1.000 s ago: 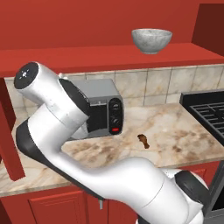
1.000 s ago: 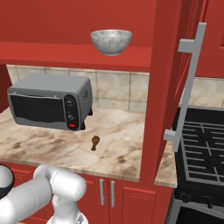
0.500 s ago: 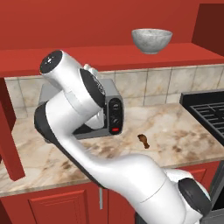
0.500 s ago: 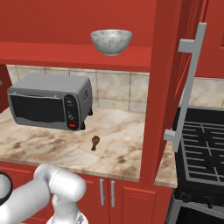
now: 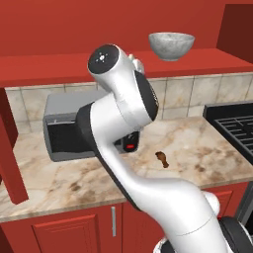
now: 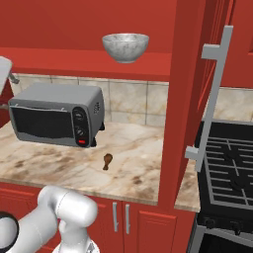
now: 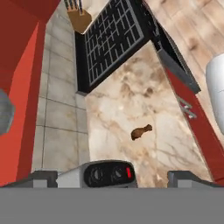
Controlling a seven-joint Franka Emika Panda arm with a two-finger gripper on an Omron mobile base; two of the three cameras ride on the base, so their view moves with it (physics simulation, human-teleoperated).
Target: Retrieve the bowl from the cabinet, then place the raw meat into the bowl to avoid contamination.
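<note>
Round mottled grey stone-like bowl (image 5: 171,46) sits upright on open shelf of red wooden wall cabinet (image 6: 148,63), above counter. Small brown drumstick-shaped raw meat (image 6: 106,161) lies on marbled beige stone countertop (image 5: 197,153), just right of grey toaster oven (image 6: 57,113), apart from it. Cabinet door with long silver bar handle (image 6: 210,96) stands open, beside black stove grate (image 7: 114,41). White arm's two-finger gripper (image 7: 113,176) hangs over toaster oven, finger tips barely visible at frame edge; jaws apparently spread wide, nothing between them.
</note>
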